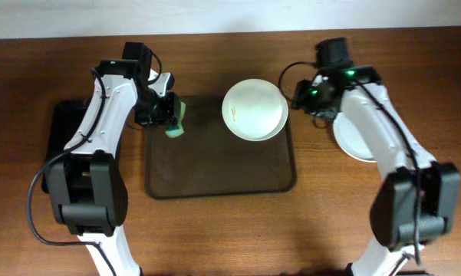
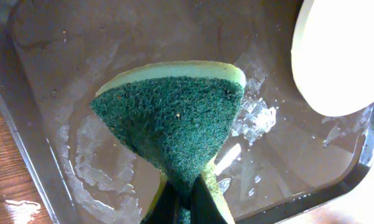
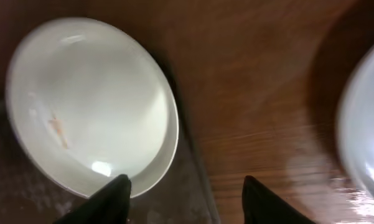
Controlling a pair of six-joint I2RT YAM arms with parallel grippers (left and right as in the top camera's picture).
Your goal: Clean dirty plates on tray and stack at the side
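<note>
A white plate (image 1: 254, 110) with a faint brown smear lies at the far right corner of the brown-grey tray (image 1: 215, 175). It also shows in the right wrist view (image 3: 90, 102) and the left wrist view (image 2: 345, 53). My left gripper (image 1: 167, 115) is shut on a green and yellow sponge (image 2: 174, 118) above the tray's far left corner (image 2: 56, 68), which is wet. My right gripper (image 3: 185, 190) is open and empty over the tray's right edge, beside the plate. Another white plate (image 1: 353, 142) lies on the table right of the tray, partly under my right arm.
A black tray (image 1: 59, 126) lies at the left, mostly under my left arm. Bare wooden table (image 1: 238, 238) lies in front of the brown-grey tray. The tray's right rim (image 3: 196, 168) runs between my right fingers.
</note>
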